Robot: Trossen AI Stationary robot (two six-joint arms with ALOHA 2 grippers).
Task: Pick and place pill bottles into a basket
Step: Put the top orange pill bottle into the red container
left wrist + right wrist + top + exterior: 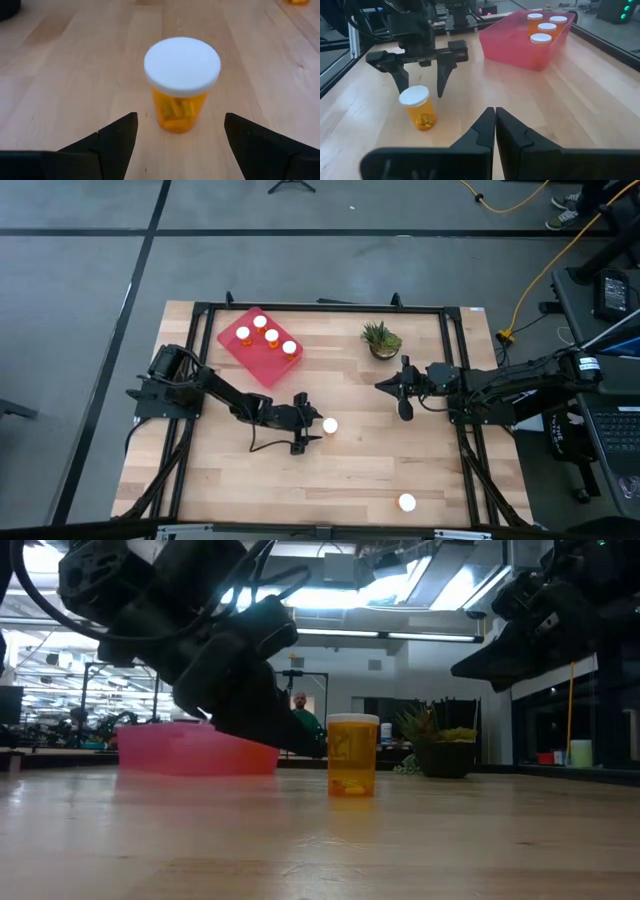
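High view: the left gripper [322, 432] sits mid-frame, fingers spread wide just short of an upright pill bottle [330, 425] on the table [300, 480]. Four bottles stand in the red basket [250, 360] at upper left; another bottle [407, 502] sits at lower right. The right gripper [383, 387], fingers closed and empty, hovers right of centre below a potted plant [381, 340].

Left wrist view: the bottle stands untouched just ahead of the open fingers [115, 140].

No text, label, brand or number can be read anywhere in view.

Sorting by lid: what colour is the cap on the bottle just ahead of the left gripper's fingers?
White, on a small orange plastic pill bottle; clearest in the left wrist view.
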